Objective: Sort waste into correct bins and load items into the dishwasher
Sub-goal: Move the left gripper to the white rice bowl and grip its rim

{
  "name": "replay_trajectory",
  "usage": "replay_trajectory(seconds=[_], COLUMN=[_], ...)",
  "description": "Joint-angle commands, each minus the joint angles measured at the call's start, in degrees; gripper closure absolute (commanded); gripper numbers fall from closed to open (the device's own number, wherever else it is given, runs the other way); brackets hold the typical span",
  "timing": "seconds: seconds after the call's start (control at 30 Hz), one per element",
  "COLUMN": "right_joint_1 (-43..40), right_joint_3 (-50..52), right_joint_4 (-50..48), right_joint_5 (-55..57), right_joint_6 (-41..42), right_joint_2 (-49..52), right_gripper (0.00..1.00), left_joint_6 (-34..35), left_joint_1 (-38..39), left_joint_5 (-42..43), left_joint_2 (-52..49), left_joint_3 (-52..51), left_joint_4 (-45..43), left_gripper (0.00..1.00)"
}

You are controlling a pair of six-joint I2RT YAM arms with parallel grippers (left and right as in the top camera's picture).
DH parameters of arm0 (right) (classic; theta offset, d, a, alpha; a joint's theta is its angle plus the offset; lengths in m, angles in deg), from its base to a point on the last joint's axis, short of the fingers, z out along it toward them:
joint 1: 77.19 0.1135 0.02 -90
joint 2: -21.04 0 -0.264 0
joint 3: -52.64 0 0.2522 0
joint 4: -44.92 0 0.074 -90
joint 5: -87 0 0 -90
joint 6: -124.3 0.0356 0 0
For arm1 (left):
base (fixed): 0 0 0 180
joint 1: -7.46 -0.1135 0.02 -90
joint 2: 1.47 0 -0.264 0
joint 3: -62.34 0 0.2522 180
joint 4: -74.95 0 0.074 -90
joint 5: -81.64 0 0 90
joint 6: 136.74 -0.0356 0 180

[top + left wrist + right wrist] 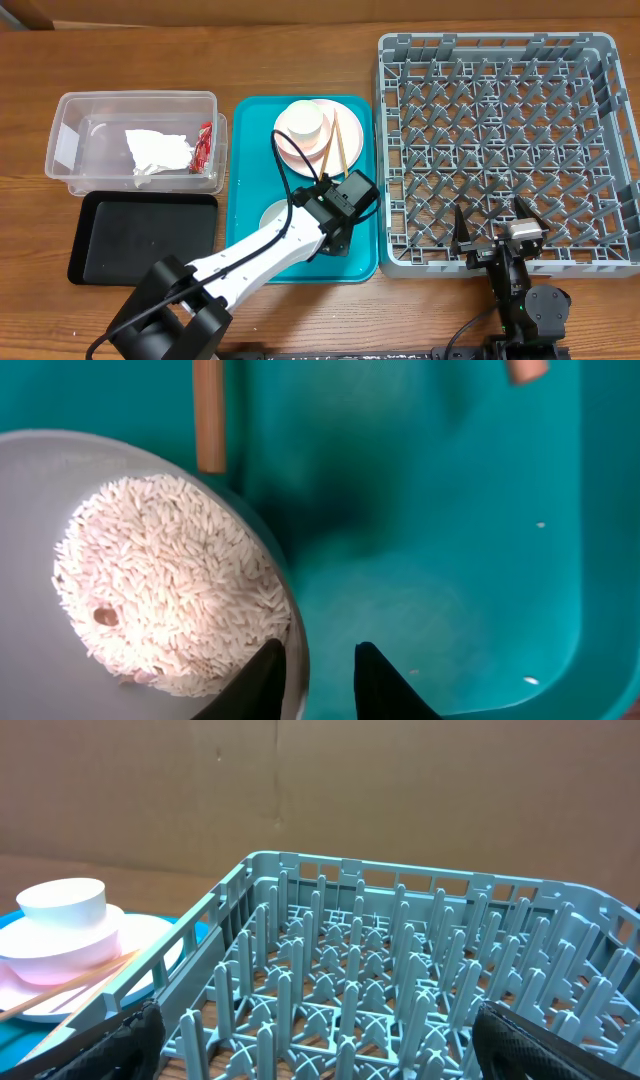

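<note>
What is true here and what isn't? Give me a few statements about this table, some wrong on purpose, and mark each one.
1. The dish rack holds no dishes. True.
2. The tissue lies in the dish rack. False: it lies in the clear tub, next to the red wrapper.
3. The bowl at the left gripper is empty. False: it holds rice.
4. The right gripper is open. True.
</note>
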Motion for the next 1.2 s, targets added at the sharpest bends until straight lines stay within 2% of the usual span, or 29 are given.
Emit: replay_trajectory(seconds=[0.0,0.37,0.63,0.83,1.0,1.17], right_joint_1=[0.1,0.1,0.1,0.1,0.1,0.1], right_joint_3=[0.6,0.6,0.6,0.6,0.6,0.6], right_joint_4=[-0.3,-0.3,-0.3,-0.3,-0.3,-0.3], right_joint_5=[-0.1,-0.1,-0.1,-0.1,-0.1,-0.1], right_joint_6=[0.2,0.2,0.2,0.2,0.2,0.2], right_joint_2=[-0.6,-0.6,-0.6,-0.6,-0.6,-0.6], right_gripper=[0.0,0.0,0.0,0.0,0.0,0.0], left_joint_6=[0.9,0.9,0.9,0.9,0.9,-1.7], left_joint_1=[-0.1,-0.1,-0.1,-0.1,-0.1,-0.1], left_joint_5=[-1.1,-1.1,-1.1,-1.1,-1.1,-1.1], left_joint_2=[-0.5,-0.5,-0.5,-0.3,0.0,0.2], left_joint_3=[-1.1,-2.2,-2.2,-1.8,2.6,9.8], left_joint_4=[-0.4,-1.7,-1.7,-1.4,4.0,13.6], left_gripper=[0.75,0.78,0.96,0.96,0.96,0.96])
